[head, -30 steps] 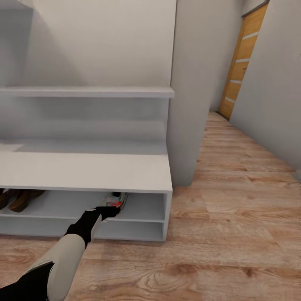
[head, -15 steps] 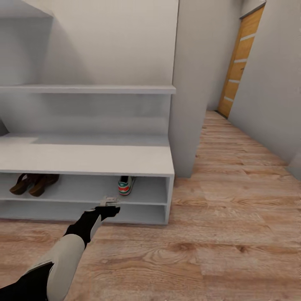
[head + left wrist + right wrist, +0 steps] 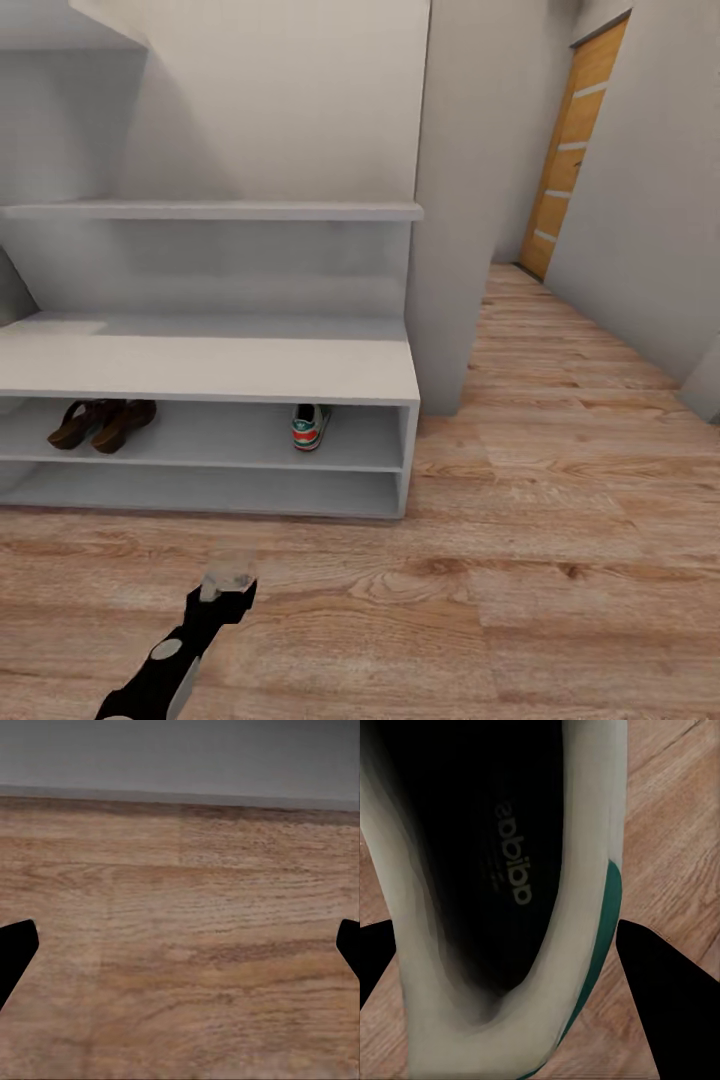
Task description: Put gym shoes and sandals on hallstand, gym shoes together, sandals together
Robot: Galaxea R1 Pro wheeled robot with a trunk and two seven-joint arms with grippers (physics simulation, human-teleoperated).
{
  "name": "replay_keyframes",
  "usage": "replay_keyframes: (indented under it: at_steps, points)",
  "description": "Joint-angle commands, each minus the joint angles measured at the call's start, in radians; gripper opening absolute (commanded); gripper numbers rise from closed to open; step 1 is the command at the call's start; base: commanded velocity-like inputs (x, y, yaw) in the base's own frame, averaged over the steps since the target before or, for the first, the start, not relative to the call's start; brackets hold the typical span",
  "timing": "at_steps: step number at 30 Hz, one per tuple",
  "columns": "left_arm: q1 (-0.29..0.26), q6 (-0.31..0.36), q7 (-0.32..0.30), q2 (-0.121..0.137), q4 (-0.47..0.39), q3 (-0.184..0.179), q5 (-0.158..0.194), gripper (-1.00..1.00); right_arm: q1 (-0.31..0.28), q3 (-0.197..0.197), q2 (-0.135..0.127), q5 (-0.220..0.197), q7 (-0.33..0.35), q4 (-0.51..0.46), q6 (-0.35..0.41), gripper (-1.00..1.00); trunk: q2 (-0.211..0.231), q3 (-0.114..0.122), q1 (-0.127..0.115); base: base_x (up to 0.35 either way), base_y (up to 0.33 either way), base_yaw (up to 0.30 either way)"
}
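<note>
The pale grey hallstand [image 3: 210,368] stands against the wall. On its upper open shelf, two dark brown sandals [image 3: 100,424] lie side by side at the left. One cream gym shoe [image 3: 310,427] sits further right, heel outward. My left gripper [image 3: 228,580] hangs over the corridor floor [image 3: 480,600] in front of the rack, open and holding nothing, its fingertips [image 3: 15,952] wide apart above bare planks. In the right wrist view the other gym shoe [image 3: 472,870] is seen from above, its dark opening facing the camera, with my right gripper [image 3: 506,960] shut on its sides.
A grey wall pillar [image 3: 460,200] stands just right of the rack. Beyond it the corridor runs to a wooden door [image 3: 575,150]. The rack's lower shelf [image 3: 200,490] and the long upper shelf [image 3: 210,211] hold nothing.
My left gripper has let go of the gym shoe on the shelf and drawn back out over the floor. The whole view has also backed away from the rack.
</note>
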Motion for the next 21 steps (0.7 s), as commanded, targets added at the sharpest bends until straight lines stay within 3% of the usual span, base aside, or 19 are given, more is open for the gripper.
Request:
replay_keyframes:
  at_steps: [1,4,6,11,14,15,21]
  points:
    - [0.042,-0.018,-0.015,0.002,-0.012,0.008,-0.002,1.0,-0.001,-0.007,0.004,0.01,0.01,-0.001,0.004,-1.0,0.0,-0.001,0.0,-0.007,0.002,0.0]
    - [0.111,-0.035,-0.032,0.005,-0.041,0.009,0.003,1.0,-0.001,-0.006,0.016,0.011,0.01,0.006,0.001,-1.0,0.0,-0.001,0.0,-0.004,0.001,0.0]
    - [0.212,-0.072,-0.068,0.007,-0.065,0.009,0.029,1.0,-0.001,-0.005,0.05,0.01,0.011,0.055,-0.014,-1.0,0.0,-0.001,0.0,-0.001,0.0,0.0]
    - [0.281,-0.144,-0.134,0.019,-0.063,0.009,0.074,1.0,-0.001,-0.005,0.077,0.009,0.014,0.094,-0.064,-1.0,0.0,-0.001,0.0,0.0,0.0,0.0]
    - [0.324,-0.194,-0.258,0.053,-0.058,0.009,0.125,1.0,-0.001,-0.005,0.101,0.009,0.014,0.122,-0.139,-1.0,0.0,-0.001,0.0,0.0,0.0,0.0]
    - [0.339,-0.203,-0.334,0.073,-0.057,0.009,0.16,1.0,-0.001,-0.005,0.108,0.01,0.013,0.131,-0.167,-1.0,0.0,-0.001,0.0,0.0,0.0,0.0]
    - [0.353,-0.211,-0.558,0.139,-0.055,0.009,0.291,1.0,-0.001,-0.006,0.116,0.008,0.009,0.139,-0.195,-1.0,0.0,-0.001,0.0,0.0,0.0,0.0]
